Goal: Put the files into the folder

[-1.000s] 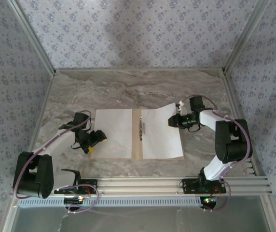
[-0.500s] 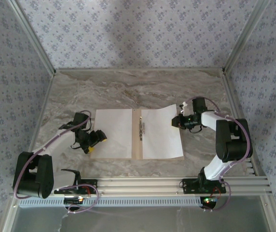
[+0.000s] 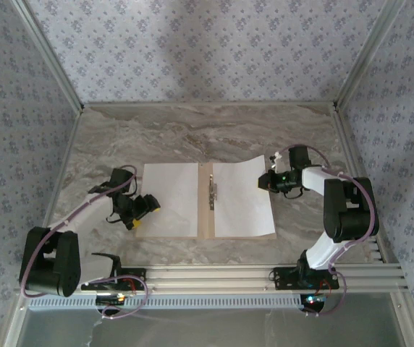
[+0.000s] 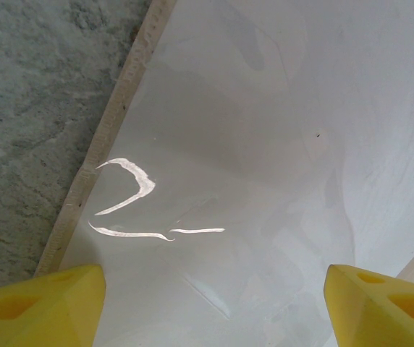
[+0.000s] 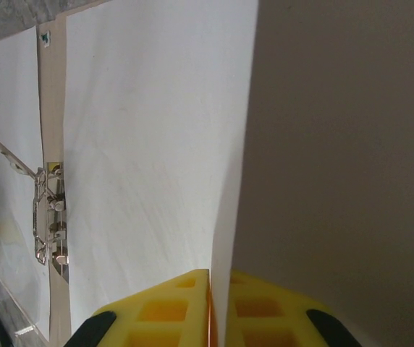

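R gripper [image 3: 266, 181] is pinching right sheet [image 3: 239, 206] by its right edge, poss. w/ folder [image 3: 205, 217] leaf too; needing slow lift so nothing's slipping. L gripper [image 3: 143, 213] is hovering wide.

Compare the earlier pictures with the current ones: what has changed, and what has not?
The right pincer shifted slightly outward, away from the crease, to the outer edge of the right sheet and closed on it. The left pincer, open over the left sheet, and the folder stayed as they were.
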`<state>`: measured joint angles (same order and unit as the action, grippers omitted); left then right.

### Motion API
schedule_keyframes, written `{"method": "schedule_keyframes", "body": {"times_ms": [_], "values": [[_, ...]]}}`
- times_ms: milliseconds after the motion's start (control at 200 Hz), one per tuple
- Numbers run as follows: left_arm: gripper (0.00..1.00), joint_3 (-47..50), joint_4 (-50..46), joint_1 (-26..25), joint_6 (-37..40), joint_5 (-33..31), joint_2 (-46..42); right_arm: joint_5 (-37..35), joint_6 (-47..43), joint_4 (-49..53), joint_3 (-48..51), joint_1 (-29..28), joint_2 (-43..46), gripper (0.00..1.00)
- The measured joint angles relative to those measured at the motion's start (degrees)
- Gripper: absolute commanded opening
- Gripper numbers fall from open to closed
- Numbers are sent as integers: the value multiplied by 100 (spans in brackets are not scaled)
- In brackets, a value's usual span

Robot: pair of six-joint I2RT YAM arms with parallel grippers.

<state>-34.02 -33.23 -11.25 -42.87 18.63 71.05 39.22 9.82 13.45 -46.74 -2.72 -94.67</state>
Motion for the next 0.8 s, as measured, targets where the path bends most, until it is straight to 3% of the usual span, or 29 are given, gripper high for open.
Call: {"method": "schedule_keyframes", "body": {"times_ms": [565, 800], "values": [[79, 0, 0, 0, 0, 2, 0, 26, 24, -42, 11, -81, -26, 12], [80, 0, -2, 0, 0, 2, 0, 22, 28, -31, 11, -94, -70, 26]]}}
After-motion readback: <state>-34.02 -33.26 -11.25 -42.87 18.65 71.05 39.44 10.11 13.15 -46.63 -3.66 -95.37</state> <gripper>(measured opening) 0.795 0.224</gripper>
